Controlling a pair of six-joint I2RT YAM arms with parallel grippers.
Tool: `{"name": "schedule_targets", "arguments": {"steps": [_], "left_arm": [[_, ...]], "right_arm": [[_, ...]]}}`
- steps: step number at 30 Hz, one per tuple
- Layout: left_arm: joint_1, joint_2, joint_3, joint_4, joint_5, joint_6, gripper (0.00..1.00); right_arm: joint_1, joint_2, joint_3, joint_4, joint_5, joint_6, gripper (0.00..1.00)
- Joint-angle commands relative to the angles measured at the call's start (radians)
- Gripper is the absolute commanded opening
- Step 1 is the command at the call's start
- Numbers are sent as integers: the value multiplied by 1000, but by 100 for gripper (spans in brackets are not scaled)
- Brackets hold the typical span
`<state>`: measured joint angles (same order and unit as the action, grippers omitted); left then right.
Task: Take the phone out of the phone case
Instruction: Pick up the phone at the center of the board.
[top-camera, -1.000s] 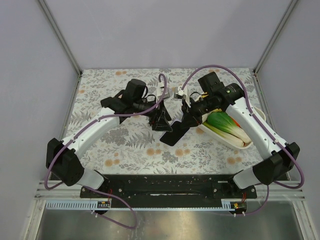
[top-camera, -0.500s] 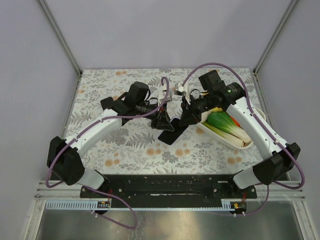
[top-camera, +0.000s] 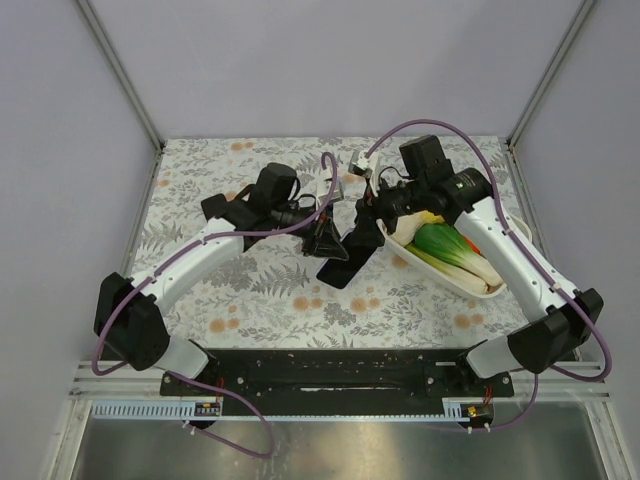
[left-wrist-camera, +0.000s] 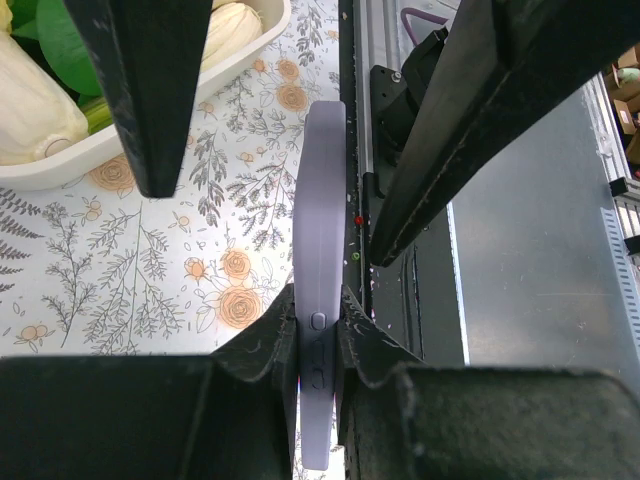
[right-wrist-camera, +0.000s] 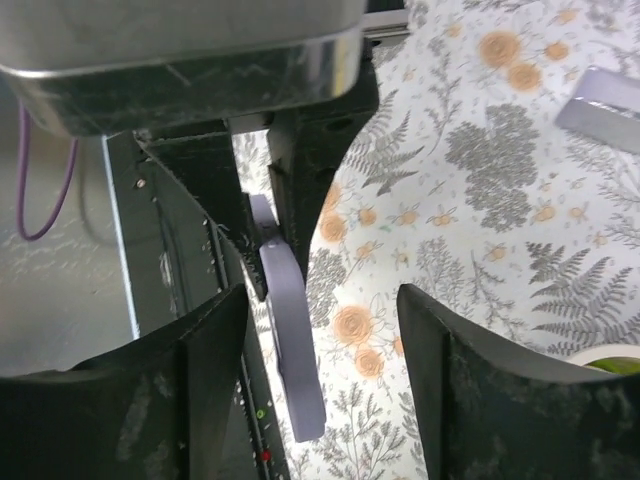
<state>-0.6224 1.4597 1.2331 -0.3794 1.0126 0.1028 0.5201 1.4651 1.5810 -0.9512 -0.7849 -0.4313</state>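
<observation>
The phone case (left-wrist-camera: 318, 250) is lavender and shows edge-on, side buttons facing the left wrist camera. My left gripper (left-wrist-camera: 318, 312) is shut on its near end. From above, the phone (top-camera: 341, 263) shows as a dark slab tilted over the table, held by my left gripper (top-camera: 327, 238). My right gripper (top-camera: 363, 230) stands open just right of it. In the right wrist view the case (right-wrist-camera: 291, 355) hangs between the spread fingers (right-wrist-camera: 215, 375) of the right gripper (right-wrist-camera: 322, 350), nearer the left one. Whether it touches that finger I cannot tell.
A white oval dish (top-camera: 478, 287) with a green and white bok choy (top-camera: 450, 247) sits right of the grippers. A small lavender flat object (right-wrist-camera: 601, 108) lies on the flowered tablecloth (top-camera: 250, 290). The black base rail (top-camera: 330, 372) runs along the near edge.
My left gripper has closed on the case. My right gripper has opened and let go of it. The dark slab now hangs from the left gripper, slightly further left.
</observation>
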Motion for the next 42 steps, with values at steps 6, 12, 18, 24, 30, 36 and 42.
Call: {"name": "schedule_targets", "arguments": {"steps": [6, 12, 18, 24, 30, 36, 42], "left_arm": [[81, -108, -4, 226, 32, -100, 0], [122, -133, -7, 296, 44, -199, 0], [122, -147, -52, 430, 38, -320, 0], [122, -150, -83, 520, 23, -396, 0], [127, -147, -112, 614, 9, -475, 0], [128, -144, -132, 677, 14, -525, 0], [133, -153, -158, 689, 3, -520, 0]], "right_arm": [[-25, -133, -148, 382, 72, 238, 74], [-83, -161, -243, 629, -42, 425, 74], [-89, -132, -288, 814, -152, 589, 72], [-89, -114, -322, 925, -215, 681, 62], [-91, -141, -378, 977, -220, 683, 62], [-98, -154, -392, 1011, -231, 709, 52], [-109, -155, -401, 1045, -243, 740, 49]]}}
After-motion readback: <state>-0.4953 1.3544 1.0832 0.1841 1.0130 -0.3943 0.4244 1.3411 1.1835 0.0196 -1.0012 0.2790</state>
